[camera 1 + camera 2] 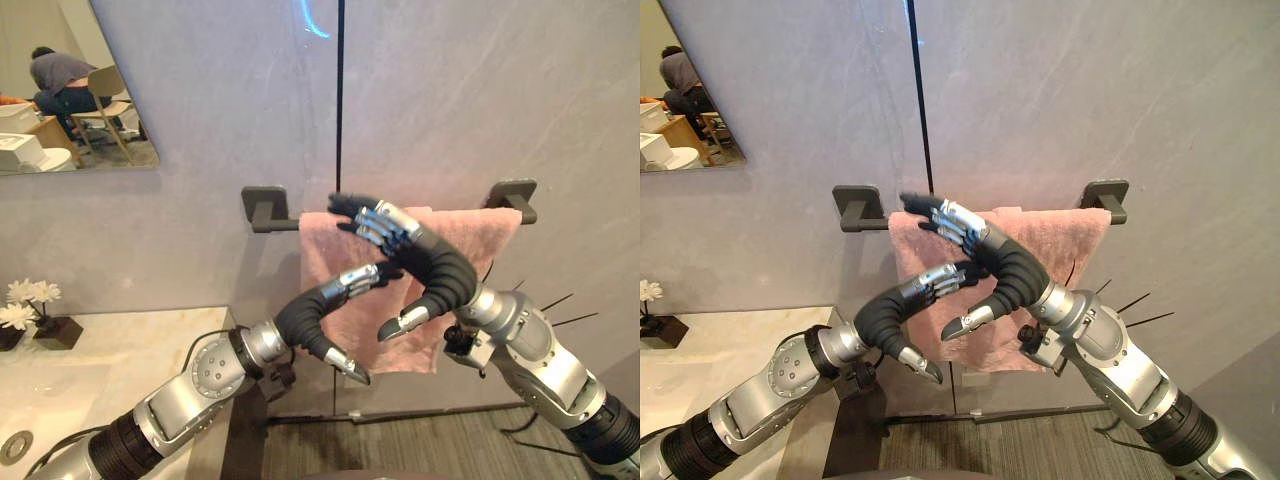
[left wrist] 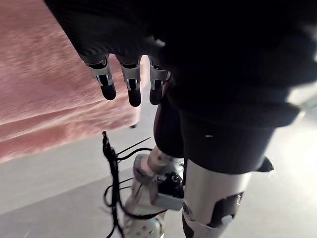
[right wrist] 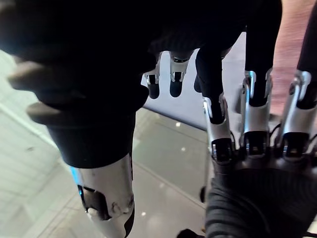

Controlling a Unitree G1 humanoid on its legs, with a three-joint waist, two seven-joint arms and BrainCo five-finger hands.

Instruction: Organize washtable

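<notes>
Right hand [image 1: 428,252] crosses left hand [image 1: 314,310], fronting towel [image 1: 472,243], rail [image 1: 268,213].

The left hand [image 1: 322,300] is raised, fingers [image 1: 362,277] straight, tucked just under the right hand [image 1: 432,252], perhaps touching it. The right hand's fingers reach out nearly straight; both thumbs hang down.

1. Biggest snag is the hands themselves: the left hand [image 1: 320,310] crosses just under the right hand [image 1: 430,255], fingers straight on both, barely any gap between them.
2. The towel [image 1: 475,240] hangs out from the wall [image 1: 450,100], so there's a gap behind it.
3. The brackets [image 1: 262,208] stick out at both ends of the bar.
4. It's open below the towel's hem, down to the floor [image 1: 400,440].
5. The tabletop [image 1: 120,360] on the left is roomy, with just the flowers [image 1: 28,300] at its far edge, well apart from both hands.
</notes>
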